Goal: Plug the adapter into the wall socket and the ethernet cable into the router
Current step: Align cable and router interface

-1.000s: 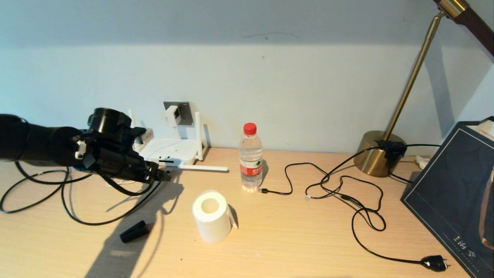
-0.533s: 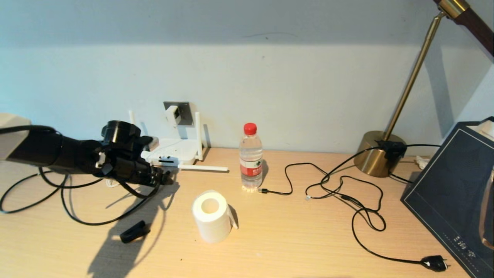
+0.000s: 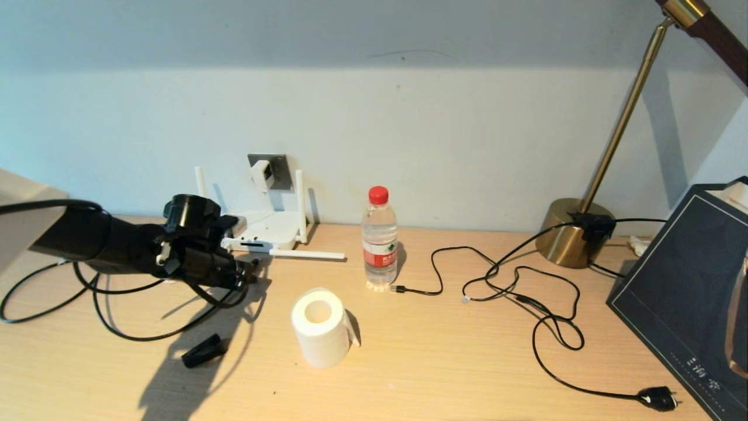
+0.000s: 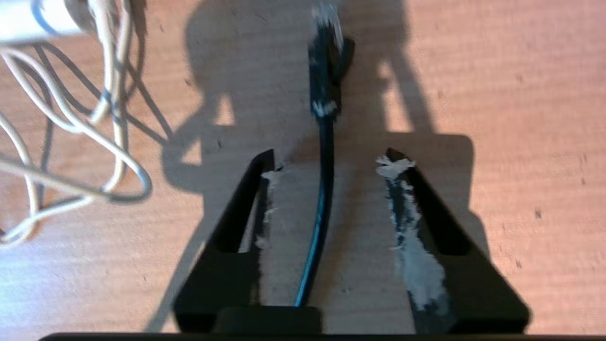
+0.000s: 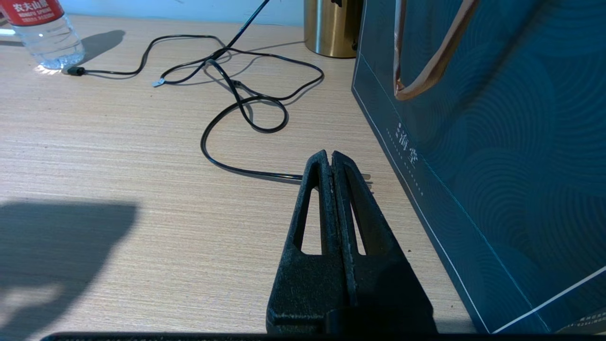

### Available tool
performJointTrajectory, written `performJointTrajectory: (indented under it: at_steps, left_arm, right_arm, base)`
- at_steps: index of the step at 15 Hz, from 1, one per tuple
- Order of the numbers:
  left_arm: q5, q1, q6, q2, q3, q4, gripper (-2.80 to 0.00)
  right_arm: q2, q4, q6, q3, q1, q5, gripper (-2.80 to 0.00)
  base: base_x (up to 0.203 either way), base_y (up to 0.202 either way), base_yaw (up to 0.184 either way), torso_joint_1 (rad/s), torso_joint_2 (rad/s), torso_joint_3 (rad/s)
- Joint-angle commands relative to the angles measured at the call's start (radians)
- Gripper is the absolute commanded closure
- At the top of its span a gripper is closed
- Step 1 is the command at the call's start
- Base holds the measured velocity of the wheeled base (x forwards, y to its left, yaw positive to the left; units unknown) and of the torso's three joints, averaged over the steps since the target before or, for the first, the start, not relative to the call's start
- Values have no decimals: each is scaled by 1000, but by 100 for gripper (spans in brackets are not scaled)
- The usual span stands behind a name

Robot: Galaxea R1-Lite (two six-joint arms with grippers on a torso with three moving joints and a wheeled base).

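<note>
The white adapter [image 3: 261, 174] sits in the dark grey wall socket [image 3: 277, 169] on the back wall, above the white router [image 3: 267, 230] with its stick antennas. My left gripper [image 3: 242, 275] hovers low over the table just in front of the router's left corner. It [image 4: 326, 158] is open, and the black ethernet cable [image 4: 322, 199] runs loose between its fingers. The cable's plug end [image 4: 324, 71] lies on the wood beyond the fingertips. The cable's loops [image 3: 117, 333] trail to the left. My right gripper [image 5: 330, 156] is shut and empty, parked low beside a bag.
A white paper roll [image 3: 318, 327], a water bottle [image 3: 380, 240] and a small black object [image 3: 201, 349] stand mid-table. A thin black cord [image 3: 543, 327] with a two-pin plug [image 3: 657, 398] winds right, by the brass lamp base [image 3: 570, 234] and dark blue bag [image 3: 689, 292]. White cords [image 4: 71, 118] lie near the router.
My left arm has sunk toward the table and its wrist has shifted right, covering more of the router. The right side has not changed.
</note>
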Motion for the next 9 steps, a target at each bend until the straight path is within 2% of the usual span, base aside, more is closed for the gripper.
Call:
performJointTrajectory:
  at_steps: [1,6,9]
  left_arm:
    - [-12,-1,11,-84,53,7,0]
    - [-90,1,20,-275,171,15,0]
    - [-211,-2,28,-418,176,43,0]
  right_arm:
    - [1,-1,0,0,0,0,0]
    - [1,-1,0,0,0,0,0]
    - [1,0,0,0,0,0,0]
  base:
    - [0,0,0,0,0,0]
    - [0,0,0,0,0,0]
    - [0,0,0,0,0,0]
